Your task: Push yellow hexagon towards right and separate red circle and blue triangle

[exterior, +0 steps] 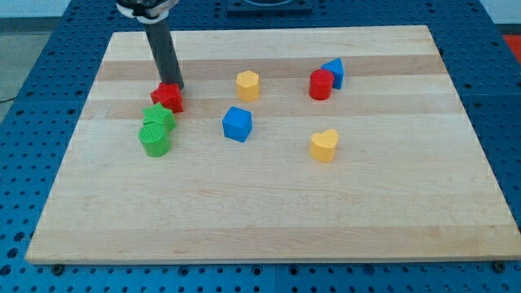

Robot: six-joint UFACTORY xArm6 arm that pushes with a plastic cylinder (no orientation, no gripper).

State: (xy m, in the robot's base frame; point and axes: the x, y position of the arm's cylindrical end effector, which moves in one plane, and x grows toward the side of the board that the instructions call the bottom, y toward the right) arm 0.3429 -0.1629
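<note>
The yellow hexagon (248, 85) sits near the board's upper middle. The red circle (321, 84) stands to its right, touching the blue triangle (334, 72) just behind it on the right. My tip (174, 87) is at the view's left, right behind a red block (168, 98), well left of the yellow hexagon.
A green star-like block (159, 118) and a green round block (154, 139) sit just below the red block. A blue cube (238, 124) lies mid-board. A yellow heart (324, 145) lies to the lower right. The wooden board (260, 220) ends at blue perforated table.
</note>
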